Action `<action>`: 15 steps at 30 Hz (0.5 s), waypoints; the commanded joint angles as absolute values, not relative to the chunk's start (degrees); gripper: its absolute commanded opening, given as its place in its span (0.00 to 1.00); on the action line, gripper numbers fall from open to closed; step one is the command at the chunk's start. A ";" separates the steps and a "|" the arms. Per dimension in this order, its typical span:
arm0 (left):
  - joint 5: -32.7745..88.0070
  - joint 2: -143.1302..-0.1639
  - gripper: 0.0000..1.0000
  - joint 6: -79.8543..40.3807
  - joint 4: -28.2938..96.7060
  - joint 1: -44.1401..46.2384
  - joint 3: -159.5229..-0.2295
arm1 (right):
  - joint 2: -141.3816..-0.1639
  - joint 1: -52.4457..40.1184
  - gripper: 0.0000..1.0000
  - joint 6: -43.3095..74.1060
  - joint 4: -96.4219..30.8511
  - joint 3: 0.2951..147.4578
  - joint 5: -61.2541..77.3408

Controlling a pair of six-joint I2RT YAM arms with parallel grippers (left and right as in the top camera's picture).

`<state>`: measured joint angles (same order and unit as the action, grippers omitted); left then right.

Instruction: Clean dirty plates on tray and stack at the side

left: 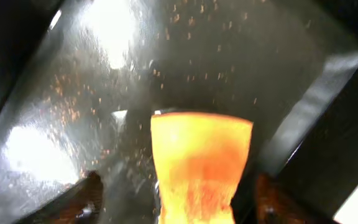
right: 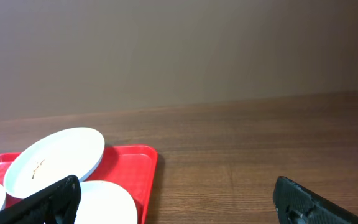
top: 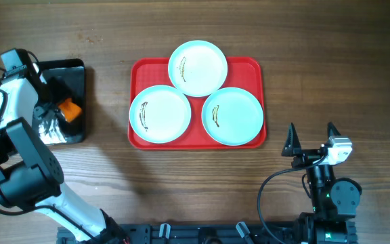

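Note:
Three pale plates lie on the red tray (top: 143,69): a far one (top: 197,66), a left one (top: 160,114) and a right one (top: 232,115), each with thin dark-yellow streaks. The right wrist view catches the tray's corner (right: 132,168) and parts of all three plates (right: 55,158) (right: 107,202). My left gripper (top: 54,103) hangs over the black tray, open, with an orange sponge (left: 201,162) between its fingers (left: 91,199); the left finger stands apart from it. My right gripper (top: 311,139) is open and empty, near the tray's right front corner.
A glossy black tray (top: 73,71) sits at the far left, speckled with orange crumbs (left: 67,99) and showing a shiny silvery patch (top: 49,129). Bare wooden table (top: 330,68) stretches right of the red tray and along the front.

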<state>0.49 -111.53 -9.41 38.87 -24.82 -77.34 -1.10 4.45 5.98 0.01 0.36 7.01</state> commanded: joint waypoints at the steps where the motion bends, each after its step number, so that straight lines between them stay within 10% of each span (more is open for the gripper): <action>1: 1.85 -110.48 0.69 -9.43 38.87 -25.08 -76.23 | -0.82 4.69 1.00 6.55 0.34 0.30 6.39; 8: 2.11 -110.48 0.66 -9.45 38.35 -25.04 -73.06 | -0.82 4.69 1.00 6.57 0.34 0.30 6.39; 15: 8.51 -110.50 0.86 -9.41 36.45 -24.86 -71.29 | -0.82 4.69 1.00 6.57 0.34 0.30 6.39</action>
<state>3.33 -111.53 -9.52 37.32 -24.82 -72.18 -1.10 4.45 5.98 0.01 0.36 7.01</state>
